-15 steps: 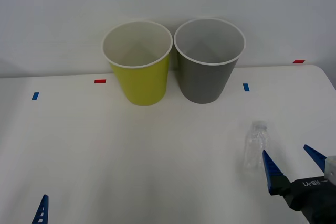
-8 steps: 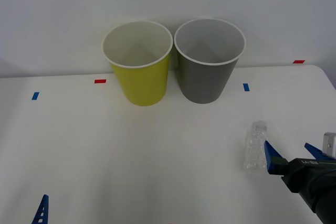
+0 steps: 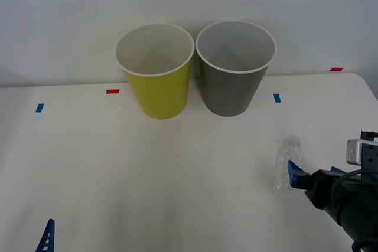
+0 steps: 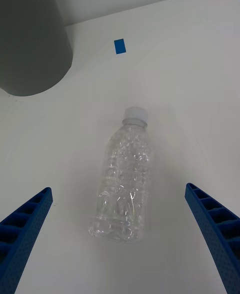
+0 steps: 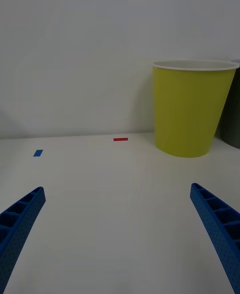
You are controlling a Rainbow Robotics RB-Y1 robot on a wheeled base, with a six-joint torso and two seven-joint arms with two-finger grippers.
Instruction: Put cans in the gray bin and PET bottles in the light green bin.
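Note:
The small clear PET bottle (image 3: 286,164) is on the white table at the right, its pale cap toward the bins; I cannot tell whether it stands or lies. My right gripper (image 3: 315,173) is open above it and to its right. In the right wrist view the bottle (image 4: 125,179) sits between the spread blue fingers (image 4: 25,229) of the right gripper (image 4: 118,189), touching neither. The light green bin (image 3: 155,72) and the gray bin (image 3: 235,69) stand side by side at the back. My left gripper (image 5: 117,189) is open at the near left (image 3: 46,237), facing the light green bin (image 5: 192,109).
Small blue tape marks (image 3: 276,97) (image 3: 39,108) and red ones (image 3: 112,91) (image 3: 335,69) lie on the table. A white wall rises close behind the bins. The table's right edge (image 3: 369,90) is near my right arm.
My right gripper has moved forward and left toward the bottle, its fingers still well above it. The bottle, the bins and the left arm have stayed put.

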